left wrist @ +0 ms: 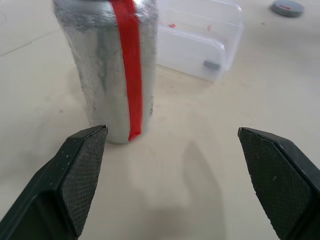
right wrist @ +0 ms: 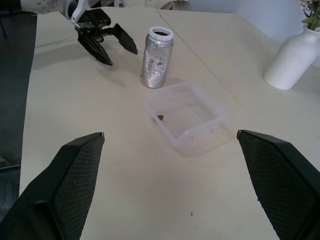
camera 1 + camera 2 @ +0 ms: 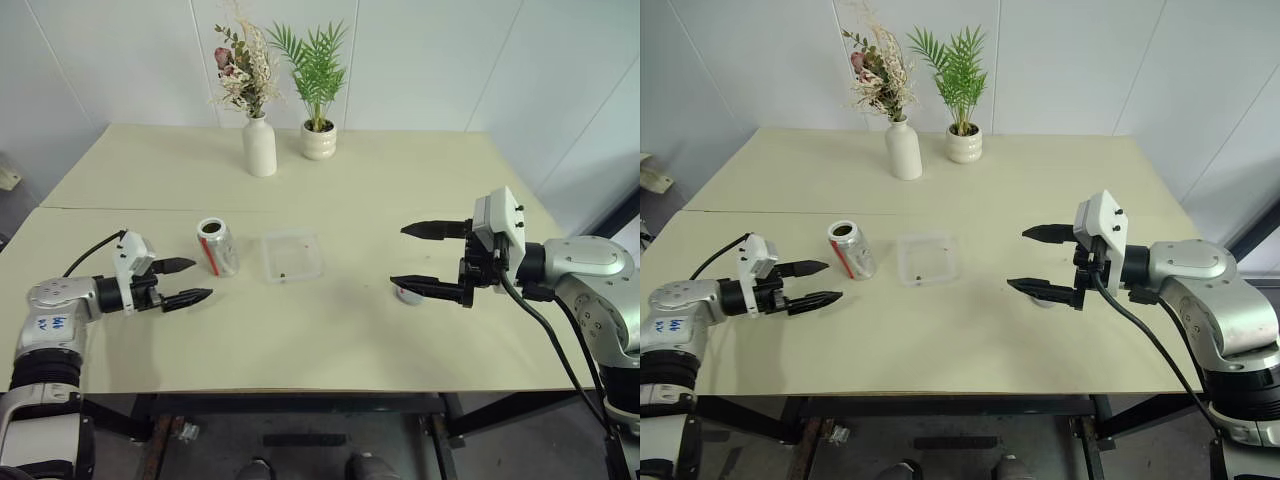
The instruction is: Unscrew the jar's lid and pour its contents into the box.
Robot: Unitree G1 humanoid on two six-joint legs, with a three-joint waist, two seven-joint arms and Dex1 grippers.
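The jar (image 3: 216,246) stands upright and uncapped on the worktop (image 3: 330,330), just beside the box (image 3: 291,256), where one dark bit (image 2: 160,118) lies. The left gripper (image 3: 183,282) has its jaws spread near the jar, apart from it. The right gripper (image 3: 425,258) hovers with jaws spread above the lid (image 3: 408,294).

jar (image 3: 217,247) – upright, open | box (image 3: 292,256) – beside | lid (image 3: 408,294) – apart
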